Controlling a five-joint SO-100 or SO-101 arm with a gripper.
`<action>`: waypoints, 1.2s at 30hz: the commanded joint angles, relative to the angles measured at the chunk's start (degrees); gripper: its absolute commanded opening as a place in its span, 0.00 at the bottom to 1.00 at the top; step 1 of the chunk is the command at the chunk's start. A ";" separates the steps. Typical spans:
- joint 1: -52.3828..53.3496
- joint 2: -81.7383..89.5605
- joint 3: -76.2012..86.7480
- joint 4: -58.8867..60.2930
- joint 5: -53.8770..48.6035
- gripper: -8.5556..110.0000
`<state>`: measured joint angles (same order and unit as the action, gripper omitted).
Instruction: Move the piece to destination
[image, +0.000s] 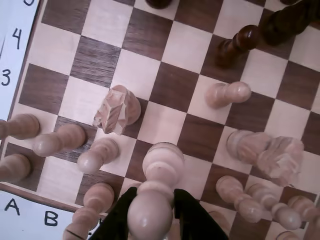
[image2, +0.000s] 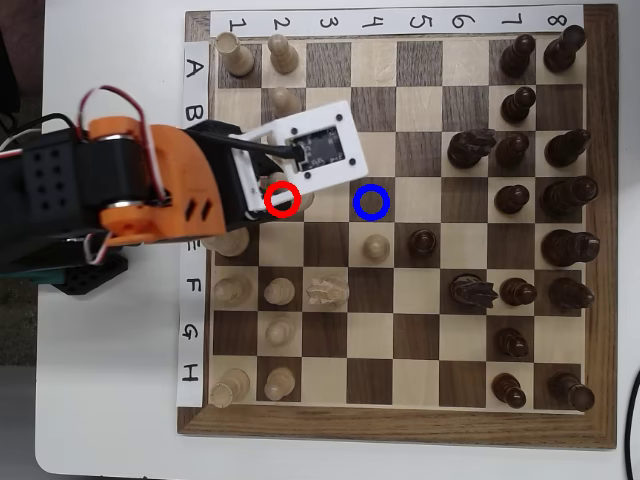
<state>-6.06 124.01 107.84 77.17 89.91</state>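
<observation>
the arm (image2: 130, 180) is orange plastic with black motor blocks dotted with small holes, and red and white wires loop at its twelve o'clock. a white wrist bracket (image2: 310, 150) carries a dark circuit board. the gripper (image: 152, 212) fingers (image: 117, 220) are matte black.

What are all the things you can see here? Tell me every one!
Chessboard: one, brown and cream, on the table.
Table: one, white.
Dark pieces: sixteen, dark brown, mostly right in the overhead view.
Pale pieces: at least twelve showing, cream, left; the arm may hide more.
Red ring: one, over the gripper tip.
Blue ring: one, on an empty dark square.
Label strips: two, white, top and left edges.
Arm: one, orange and black.
Gripper: one, black, fingers either side of a pawn.
</observation>
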 joint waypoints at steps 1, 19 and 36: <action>0.09 2.20 -6.24 1.67 0.35 0.07; -2.02 -5.27 -17.93 1.32 0.62 0.07; -0.26 -14.59 -15.82 -6.15 0.53 0.07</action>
<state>-6.86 109.69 92.72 72.33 90.18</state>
